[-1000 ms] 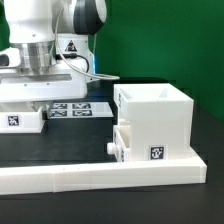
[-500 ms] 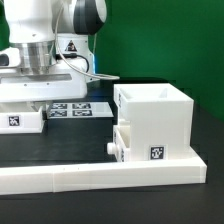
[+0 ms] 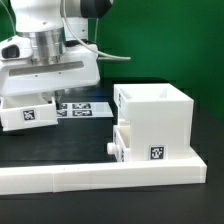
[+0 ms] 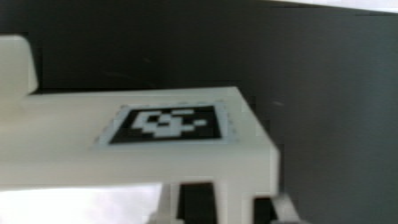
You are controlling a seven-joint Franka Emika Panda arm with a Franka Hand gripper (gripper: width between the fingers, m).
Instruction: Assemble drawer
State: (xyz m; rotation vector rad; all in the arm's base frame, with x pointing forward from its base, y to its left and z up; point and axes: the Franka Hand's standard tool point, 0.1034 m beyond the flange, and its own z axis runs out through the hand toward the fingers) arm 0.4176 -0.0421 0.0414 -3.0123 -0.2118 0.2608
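Note:
The large white cube-shaped drawer shell [image 3: 155, 115] stands at the exterior view's right, against the rail. A small tray with a round knob [image 3: 113, 148] sits in its lower part. My gripper [image 3: 46, 96] is at the left, mostly hidden by the white wrist mount. It is shut on the wall of a second small white tray [image 3: 28, 113], which hangs slightly tilted just above the table. In the wrist view the tray's tagged wall [image 4: 169, 123] fills the lower left, and the dark fingers [image 4: 192, 205] stand on both sides of a white wall at my gripper [image 4: 235, 205].
The long low white L-shaped rail [image 3: 100, 175] runs along the front and turns up at the right. The marker board [image 3: 85, 107] lies flat behind the held tray. The robot's base [image 3: 70, 45] stands at the back, before a green backdrop.
The arm has moved toward the exterior view's right and slightly up. The small tray came with it, off the table at the far left.

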